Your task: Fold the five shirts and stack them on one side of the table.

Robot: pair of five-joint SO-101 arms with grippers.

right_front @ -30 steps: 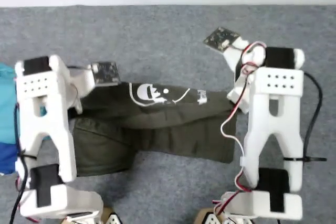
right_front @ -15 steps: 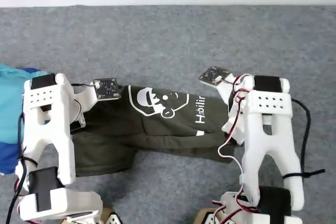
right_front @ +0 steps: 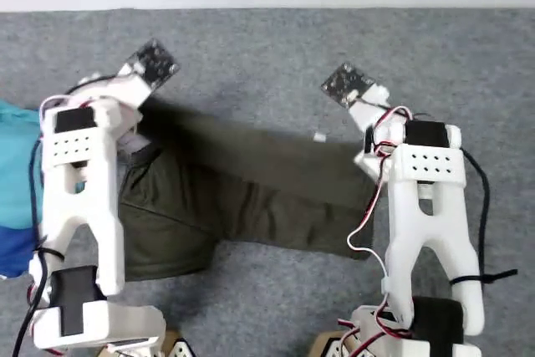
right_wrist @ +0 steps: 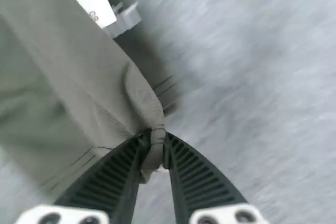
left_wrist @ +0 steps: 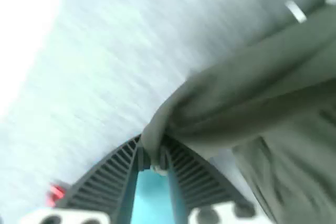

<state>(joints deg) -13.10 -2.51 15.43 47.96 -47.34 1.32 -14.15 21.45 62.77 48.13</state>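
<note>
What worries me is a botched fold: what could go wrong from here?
The left gripper and right gripper each pinch only a small bit of the olive shirt; it could slip free. Fabric bunched by the left arm may fold crooked. The teal shirt beside that arm might get dragged.

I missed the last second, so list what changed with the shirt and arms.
The left gripper and right gripper pulled the edge of the dark shirt nearer, then carried it toward the far side of the table; its white print is now hidden. Both stay shut on the cloth. The shirt's near part and the blue pile kept their places.
</note>
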